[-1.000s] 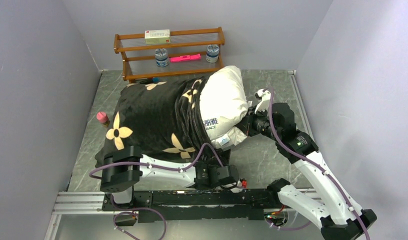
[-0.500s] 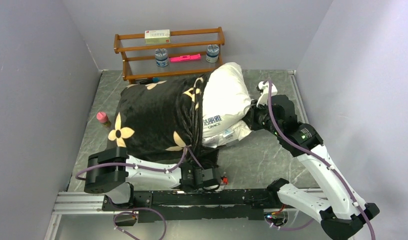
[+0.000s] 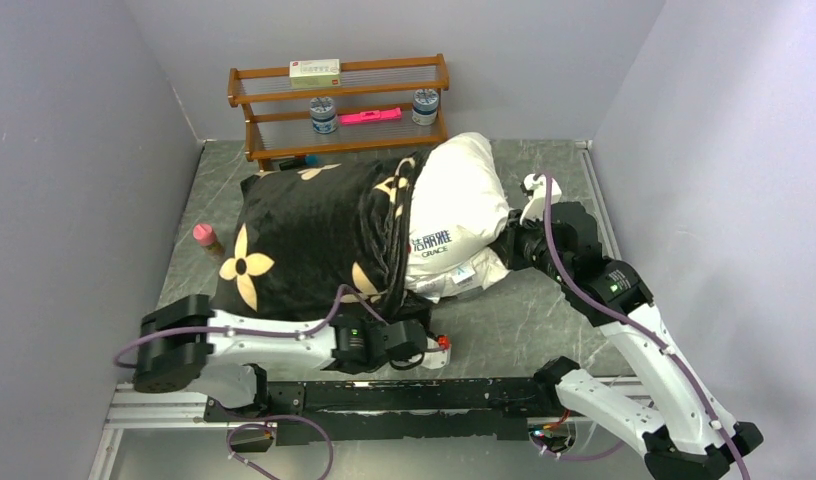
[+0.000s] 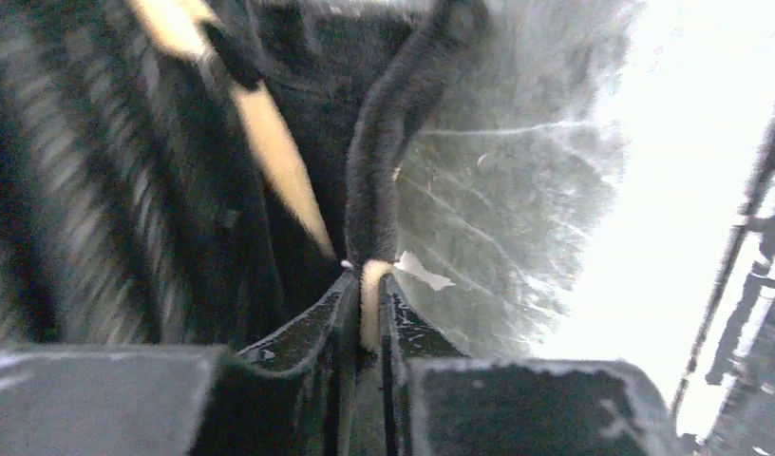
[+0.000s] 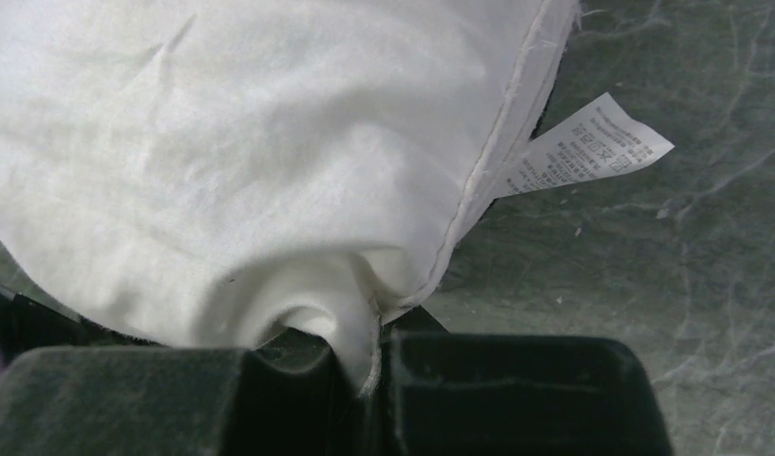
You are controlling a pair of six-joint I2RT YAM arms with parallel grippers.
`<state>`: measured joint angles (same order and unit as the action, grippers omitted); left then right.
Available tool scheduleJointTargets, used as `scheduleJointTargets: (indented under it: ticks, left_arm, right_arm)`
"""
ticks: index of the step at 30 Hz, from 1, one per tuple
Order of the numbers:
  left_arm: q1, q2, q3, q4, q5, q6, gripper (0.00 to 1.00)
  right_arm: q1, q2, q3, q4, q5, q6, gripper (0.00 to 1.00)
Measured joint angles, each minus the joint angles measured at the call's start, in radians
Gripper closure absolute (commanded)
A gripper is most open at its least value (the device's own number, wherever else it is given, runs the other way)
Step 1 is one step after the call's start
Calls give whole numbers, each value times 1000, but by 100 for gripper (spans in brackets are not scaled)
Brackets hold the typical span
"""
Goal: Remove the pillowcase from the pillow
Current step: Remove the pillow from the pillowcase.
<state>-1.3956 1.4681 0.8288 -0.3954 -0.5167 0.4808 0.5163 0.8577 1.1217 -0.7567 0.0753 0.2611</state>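
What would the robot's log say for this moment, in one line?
left fingers: pinching pillowcase hem | right fingers: pinching pillow corner | status: pillowcase partly on

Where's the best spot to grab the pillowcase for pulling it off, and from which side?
Grip the pillowcase by its thick rolled hem at the open end's near corner, coming from the table's near edge. That rim stands off the pillow as a narrow ridge, so jaws should pinch cloth alone.

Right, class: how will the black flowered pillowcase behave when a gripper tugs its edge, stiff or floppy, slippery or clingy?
Probably floppy: the pillowcase bunches into deep folds beside the bare pillow. Its plush pile likely drags rather than slides. Seemingly thin enough to pinch: the left gripper clamps its hem.
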Motion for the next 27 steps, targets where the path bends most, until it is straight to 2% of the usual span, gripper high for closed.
scheduleJointTargets:
  ticks: [3,5,8,11,20,24,27]
  left_arm:
    - [1,-114,-13,21,99,-31,53]
    - [1,-194,-15,51,167,-51,46]
    - [1,-283,-15,116,260,-64,39]
    - [1,-322,-8,171,322,-70,25]
    - [68,-325,134,238,323,-224,20]
    - [181,-325,192,260,338,-328,20]
    - [288,-316,201,277,368,-402,20]
  right_arm:
    - [-16,-35,-55,27,-43,1,100]
    - [-26,-50,-91,44,-56,5,100]
    - [-32,-71,-139,50,-69,16,90]
    - [-35,-93,-171,47,-88,30,72]
    - [-37,-138,-188,29,-104,60,32]
    - [-37,-145,-178,14,-92,34,16]
    - [-37,-138,-153,14,-81,14,11]
